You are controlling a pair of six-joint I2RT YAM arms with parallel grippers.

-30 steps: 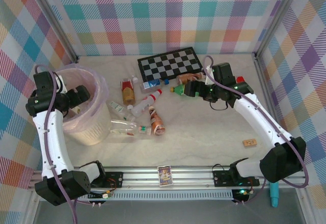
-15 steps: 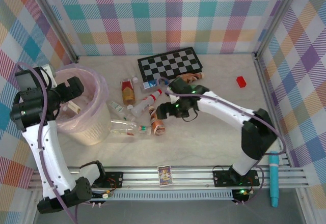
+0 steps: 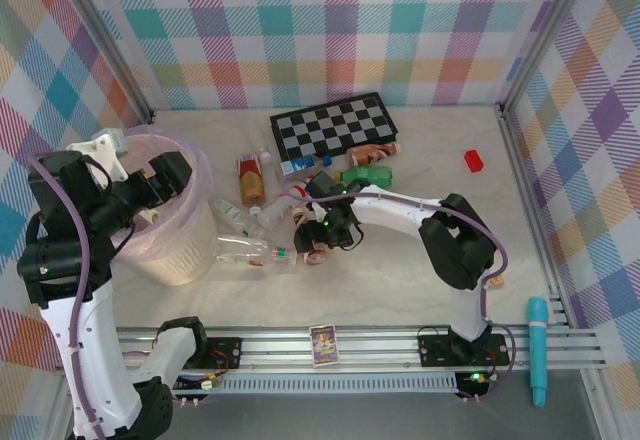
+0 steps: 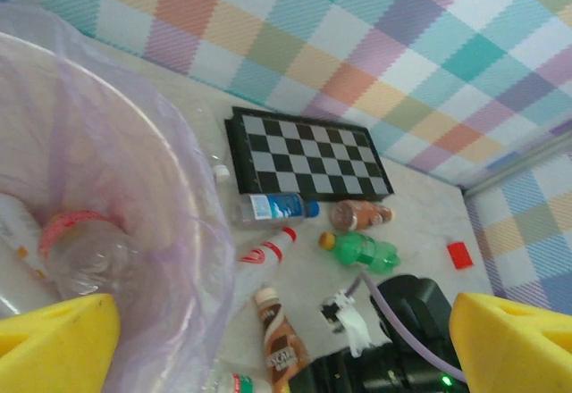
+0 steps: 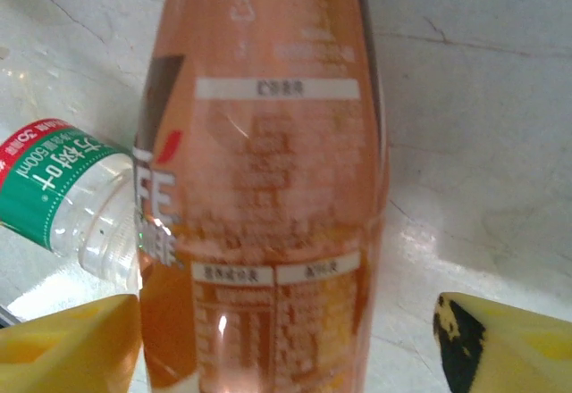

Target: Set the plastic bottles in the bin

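Here's the brown bottle (image 5: 268,188), lying on the desk (image 3: 400,270) a little way in front of the checkerboard (image 3: 335,125), and the right tool (image 3: 322,228) is right down over it. In the right wrist view the two yellow fingers (image 5: 67,344) stand either side of the bottle's body, open, with a clear strip of desk between the bottle and the right-hand finger, so no squeeze on it yet. Tucked against that bottle's left side is a clear bottle with a green label (image 5: 63,188). More plastic bottles are scattered on the checkerboard's near side: a blue-labelled bottle (image 3: 300,167) just off its near left corner, a green bottle (image 3: 365,175) just in front of its near edge, an orange-brown one (image 3: 378,150) touching or almost touching that edge, a red-labelled bottle (image 3: 250,180) to the front left, and a long clear bottle (image 3: 250,252) further out in that direction. Well to the left of the checkerboard and nearer the arms sits the bin (image 3: 185,260), cream with its pink liner, and inside it the left wrist view picks out a clear bottle with a red band (image 4: 85,250) lying on the bottom. The left tool (image 3: 168,175) hangs over the bin's rim, fingers spread wide with nothing between them. Off to the checkerboard's right, a small red block (image 3: 473,160) lies alone.
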